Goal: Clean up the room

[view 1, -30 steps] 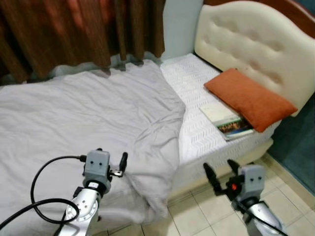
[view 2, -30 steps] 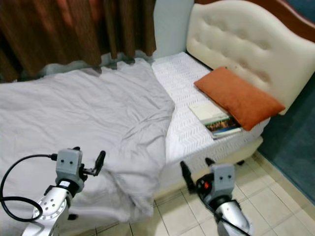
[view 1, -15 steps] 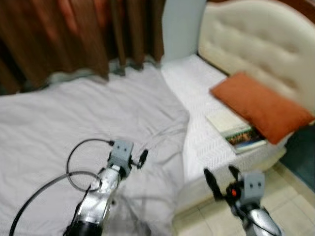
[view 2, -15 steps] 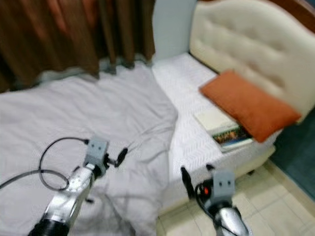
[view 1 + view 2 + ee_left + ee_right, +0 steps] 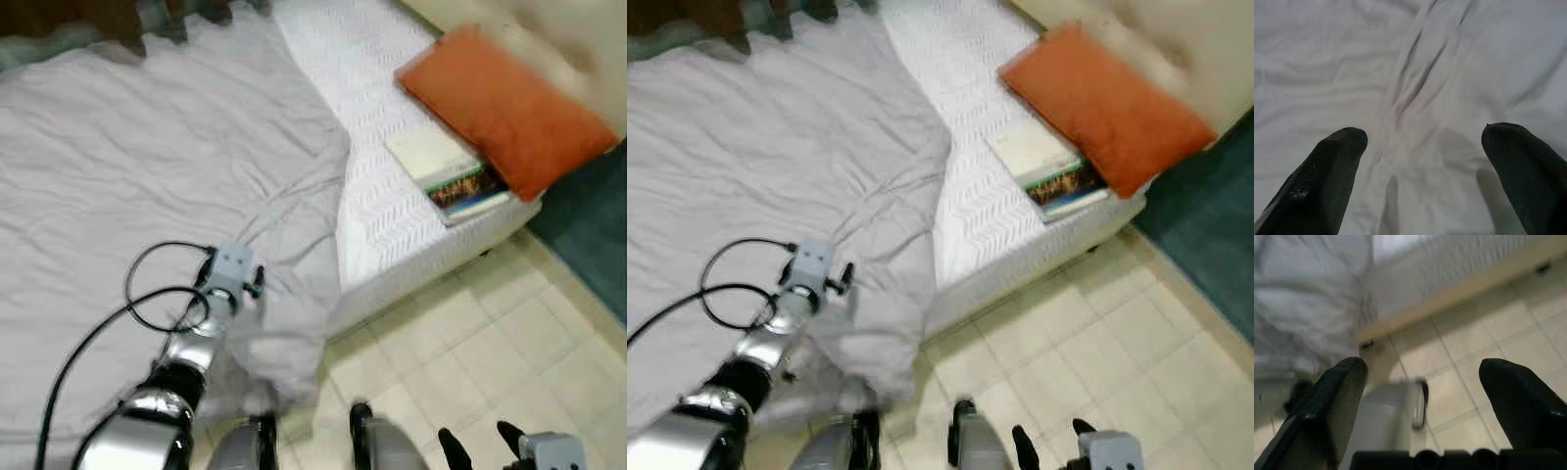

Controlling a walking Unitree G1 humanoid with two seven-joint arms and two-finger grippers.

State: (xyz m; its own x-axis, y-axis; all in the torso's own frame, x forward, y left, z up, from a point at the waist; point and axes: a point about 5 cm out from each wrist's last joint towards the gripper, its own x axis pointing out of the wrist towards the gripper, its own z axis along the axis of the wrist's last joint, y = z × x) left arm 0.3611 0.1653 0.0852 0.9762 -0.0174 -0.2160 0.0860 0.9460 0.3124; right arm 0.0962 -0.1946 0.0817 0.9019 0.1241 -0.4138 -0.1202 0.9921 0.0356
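A rumpled grey blanket covers most of the bed, its bunched edge hanging over the side toward the tiled floor; an orange pillow and a book lie on the bare white mattress. The left tool hovers just above the blanket's folds, fingers spread wide, holding nothing. The right tool hangs high over the floor, also wide open and empty.

light: soft, even | blur: head views, right wrist

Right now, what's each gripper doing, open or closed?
Left gripper: open, over the grey blanket, holding nothing.
Right gripper: open, empty, above the floor.
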